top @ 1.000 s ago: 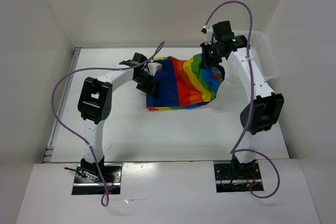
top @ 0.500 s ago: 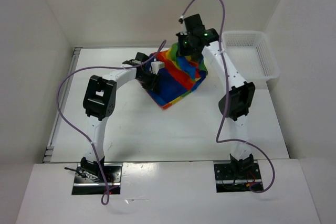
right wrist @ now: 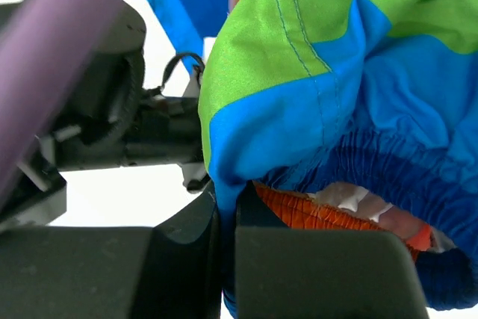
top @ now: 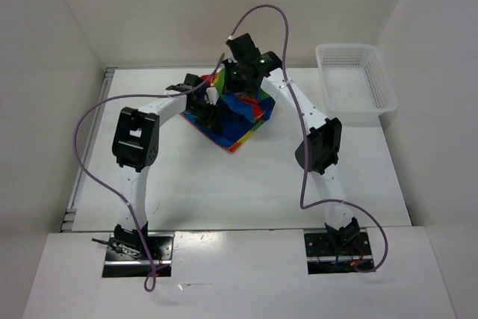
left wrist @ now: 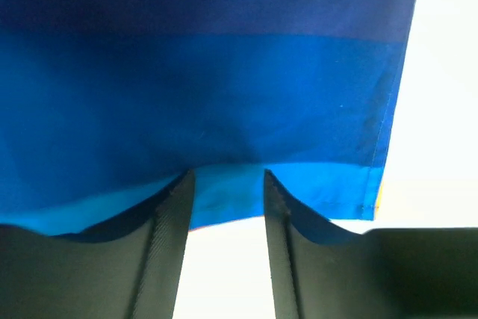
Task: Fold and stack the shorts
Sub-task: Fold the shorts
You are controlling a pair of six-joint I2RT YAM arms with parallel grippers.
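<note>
Seen from above, a pair of soft cloth shorts with wide rainbow stripes [top: 237, 119] lies bunched on the white tabletop [top: 187, 177], at the far middle between the two arms. The right pincer [top: 243, 87] is clenched on the green and blue edge of the shorts beside the gathered waistband, with its fingers [right wrist: 187, 259] pressed together on the cloth. The left pincer [top: 210, 108] meets the blue edge of the shorts. Its fingers [left wrist: 168, 244] stand apart and their tips show in front of the cloth, so it grips nothing. A white mesh plastic basket [top: 382, 91] sits well apart at the far right.
</note>
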